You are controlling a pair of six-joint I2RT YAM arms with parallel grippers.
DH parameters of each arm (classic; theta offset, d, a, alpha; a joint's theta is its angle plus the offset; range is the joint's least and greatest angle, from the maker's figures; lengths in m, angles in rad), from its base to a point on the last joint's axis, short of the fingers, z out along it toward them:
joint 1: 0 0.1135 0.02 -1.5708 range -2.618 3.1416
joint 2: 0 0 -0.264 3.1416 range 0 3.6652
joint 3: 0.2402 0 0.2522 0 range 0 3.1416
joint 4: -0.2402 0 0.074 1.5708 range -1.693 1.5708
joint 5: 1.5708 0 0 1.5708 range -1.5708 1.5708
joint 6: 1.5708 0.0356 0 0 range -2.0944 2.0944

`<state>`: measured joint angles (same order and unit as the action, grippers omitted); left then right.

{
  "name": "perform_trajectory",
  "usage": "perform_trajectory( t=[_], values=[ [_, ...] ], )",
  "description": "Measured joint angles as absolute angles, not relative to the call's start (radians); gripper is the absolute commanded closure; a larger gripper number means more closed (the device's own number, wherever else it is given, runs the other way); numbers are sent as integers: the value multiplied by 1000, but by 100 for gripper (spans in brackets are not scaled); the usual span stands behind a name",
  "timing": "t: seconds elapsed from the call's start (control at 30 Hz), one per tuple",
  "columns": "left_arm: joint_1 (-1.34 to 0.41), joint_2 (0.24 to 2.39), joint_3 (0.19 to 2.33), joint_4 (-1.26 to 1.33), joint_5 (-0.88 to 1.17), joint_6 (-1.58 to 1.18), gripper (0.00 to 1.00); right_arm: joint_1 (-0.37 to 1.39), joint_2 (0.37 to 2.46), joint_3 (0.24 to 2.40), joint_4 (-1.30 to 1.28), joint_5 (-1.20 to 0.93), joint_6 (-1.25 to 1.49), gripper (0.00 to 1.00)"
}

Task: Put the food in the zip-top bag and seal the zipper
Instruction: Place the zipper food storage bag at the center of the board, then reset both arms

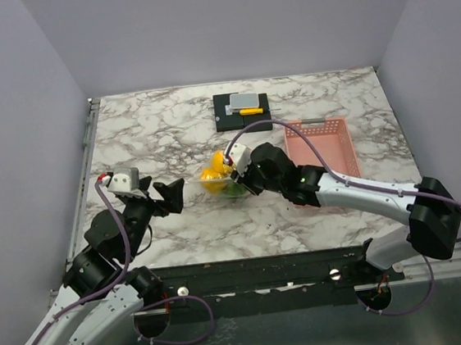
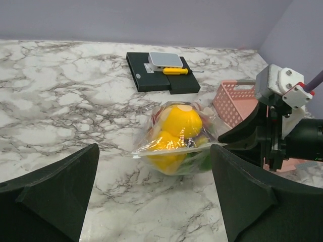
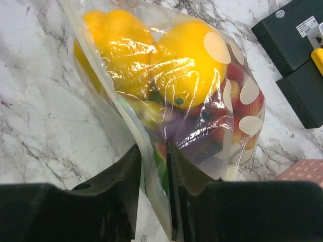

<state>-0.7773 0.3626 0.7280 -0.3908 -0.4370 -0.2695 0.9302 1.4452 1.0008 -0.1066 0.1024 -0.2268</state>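
The clear zip-top bag [image 1: 219, 180] lies mid-table, holding the food: yellow fruits [image 3: 186, 65], a red piece [image 3: 252, 106] and a green piece [image 3: 164, 174]. My right gripper [image 1: 236, 178] is slightly open and opening around the bag's zipper strip [image 3: 135, 128] at its near end; in the right wrist view the gripper [image 3: 154, 151] has its jaws close together with the strip between them. My left gripper [image 1: 170, 198] is open and empty, just left of the bag. In the left wrist view the left gripper [image 2: 154, 151] faces the bag [image 2: 179, 138], with the zipper edge toward it.
A pink perforated basket [image 1: 318, 143] stands right of the bag, behind my right arm. A black base carrying a grey-and-yellow item [image 1: 242, 109] sits at the back centre. Grey walls enclose the marble table [image 1: 144, 132] on three sides.
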Motion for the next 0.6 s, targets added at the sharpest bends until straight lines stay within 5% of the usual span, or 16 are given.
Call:
perform_trajectory(
  t=[0.37,0.6],
  values=[
    [-777,490,728,-392,-355,-263,1,930,1180,878,-149,83,-91,34],
    [-777,558,728,-394,-315,-262,1,930,929,781,-189,168,10,26]
  ],
)
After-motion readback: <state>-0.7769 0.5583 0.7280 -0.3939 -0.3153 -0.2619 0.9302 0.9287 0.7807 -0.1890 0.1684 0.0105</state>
